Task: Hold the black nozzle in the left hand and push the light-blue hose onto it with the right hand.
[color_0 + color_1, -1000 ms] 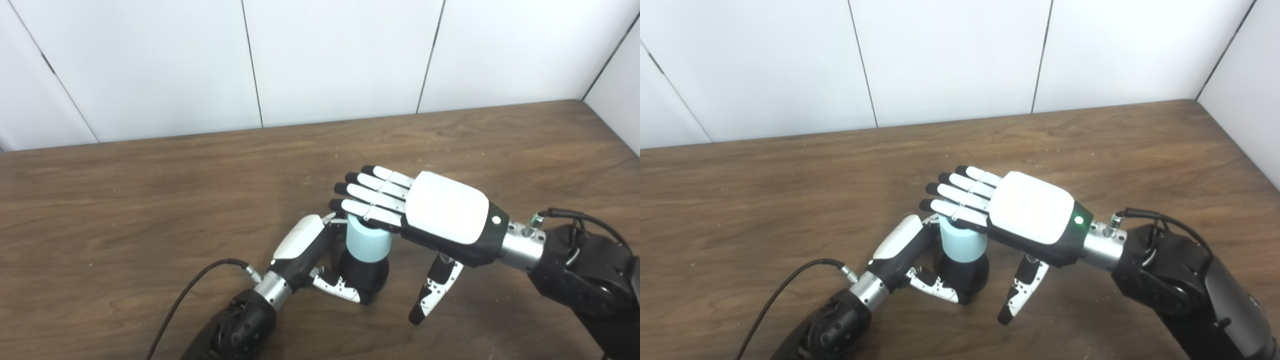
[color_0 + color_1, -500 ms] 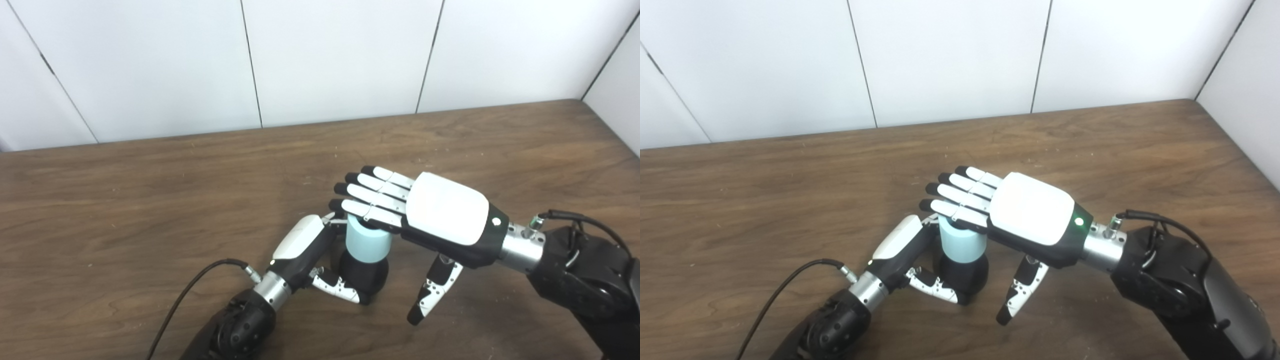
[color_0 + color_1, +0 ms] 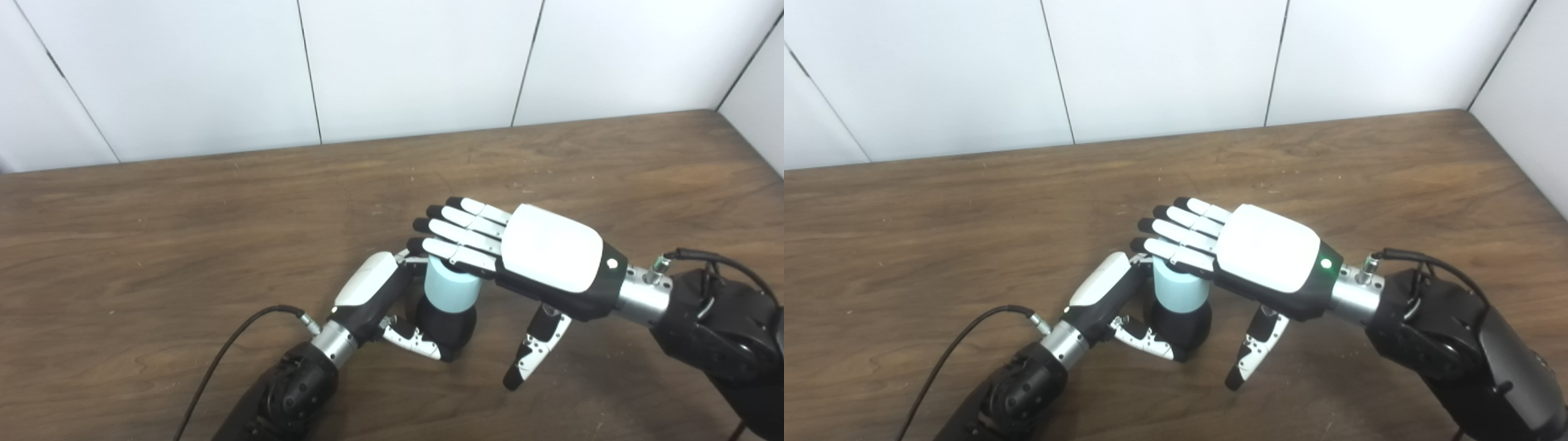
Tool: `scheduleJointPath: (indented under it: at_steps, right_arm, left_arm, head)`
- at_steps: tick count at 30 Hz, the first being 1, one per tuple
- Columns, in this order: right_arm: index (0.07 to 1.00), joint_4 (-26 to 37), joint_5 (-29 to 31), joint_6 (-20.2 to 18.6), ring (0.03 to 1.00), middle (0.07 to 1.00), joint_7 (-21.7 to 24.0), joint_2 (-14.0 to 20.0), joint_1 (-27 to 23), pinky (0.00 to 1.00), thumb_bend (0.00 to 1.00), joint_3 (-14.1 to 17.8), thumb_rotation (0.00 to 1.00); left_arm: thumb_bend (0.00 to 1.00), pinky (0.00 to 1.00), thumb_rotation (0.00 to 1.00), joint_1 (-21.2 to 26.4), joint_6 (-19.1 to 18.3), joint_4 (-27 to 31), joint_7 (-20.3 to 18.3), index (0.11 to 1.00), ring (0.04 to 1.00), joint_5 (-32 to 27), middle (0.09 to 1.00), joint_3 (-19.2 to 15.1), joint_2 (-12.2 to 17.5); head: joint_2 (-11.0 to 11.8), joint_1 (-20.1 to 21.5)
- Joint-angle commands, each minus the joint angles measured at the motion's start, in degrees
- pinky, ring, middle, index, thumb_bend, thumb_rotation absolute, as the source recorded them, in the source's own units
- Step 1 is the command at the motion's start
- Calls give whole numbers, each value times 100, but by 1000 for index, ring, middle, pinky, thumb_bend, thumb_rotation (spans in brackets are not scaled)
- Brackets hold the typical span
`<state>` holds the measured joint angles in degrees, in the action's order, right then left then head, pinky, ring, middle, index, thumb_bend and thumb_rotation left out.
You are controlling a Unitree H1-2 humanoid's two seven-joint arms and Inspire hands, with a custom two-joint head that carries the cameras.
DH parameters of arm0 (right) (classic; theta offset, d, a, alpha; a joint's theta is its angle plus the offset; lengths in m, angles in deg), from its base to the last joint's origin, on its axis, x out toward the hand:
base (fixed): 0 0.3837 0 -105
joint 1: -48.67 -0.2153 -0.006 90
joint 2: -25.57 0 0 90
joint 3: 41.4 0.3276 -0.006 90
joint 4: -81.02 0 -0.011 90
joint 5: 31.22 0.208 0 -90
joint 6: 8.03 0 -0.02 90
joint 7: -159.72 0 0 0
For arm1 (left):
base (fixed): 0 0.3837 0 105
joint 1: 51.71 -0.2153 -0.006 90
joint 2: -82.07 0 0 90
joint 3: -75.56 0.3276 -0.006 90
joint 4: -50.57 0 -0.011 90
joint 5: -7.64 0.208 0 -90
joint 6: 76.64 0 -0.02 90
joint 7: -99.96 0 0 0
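Observation:
The black nozzle [image 3: 450, 324] stands upright on the wooden table [image 3: 153, 245] near its middle front. The light-blue hose [image 3: 450, 293], a short cylinder, sits on top of the nozzle. My left hand [image 3: 375, 293] is shut on the black nozzle, fingers wrapped behind it and thumb across its front base. My right hand [image 3: 527, 257] is open and flat, palm down, its fingers [image 3: 462, 240] lying on the hose's top end. Its thumb hangs down to the right, touching nothing. The hose's top face is hidden under those fingers.
White wall panels [image 3: 416, 61] close off the table's far edge and right corner. A black cable [image 3: 226, 352] runs from my left wrist toward the front edge. Bare wood lies to the left and behind the hands.
The camera has tilted a little, shifting the whole picture. The right hand has stayed at the same height on the hose, which still sits on the nozzle. The left hand's hold is unchanged.

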<state>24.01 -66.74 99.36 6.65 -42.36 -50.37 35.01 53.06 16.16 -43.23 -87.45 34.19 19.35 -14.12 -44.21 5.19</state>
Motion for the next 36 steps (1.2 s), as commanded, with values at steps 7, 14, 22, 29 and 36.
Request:
scheduleJointPath:
  at_steps: [7,14,22,29,36]
  right_arm:
    - [1000,-215,28,122,1000,1000,560,266,274,1000,927,-376,479]
    - [1000,-186,31,76,1000,1000,586,325,276,1000,924,-390,477]
    - [1000,-187,20,20,1000,1000,607,322,256,1000,917,-426,472]
    - [1000,-214,25,27,1000,1000,593,327,254,1000,917,-443,472]
    - [1000,-213,29,-6,1000,1000,605,297,257,1000,917,-469,472]
  left_arm:
    - [520,954,75,-281,-552,-336,-530,483,756,397,617,223,167]
    - [520,954,75,-292,-549,-314,-534,483,756,400,602,213,163]
    - [520,963,75,-292,-532,-324,-530,482,756,390,604,207,160]
    - [520,952,75,-294,-522,-314,-530,483,755,371,599,198,157]
    - [520,950,75,-305,-499,-312,-524,482,752,366,601,200,161]
  head:
    - [-7,9]
    - [-16,16]
    - [-22,12]
    - [-22,10]
    - [-28,10]
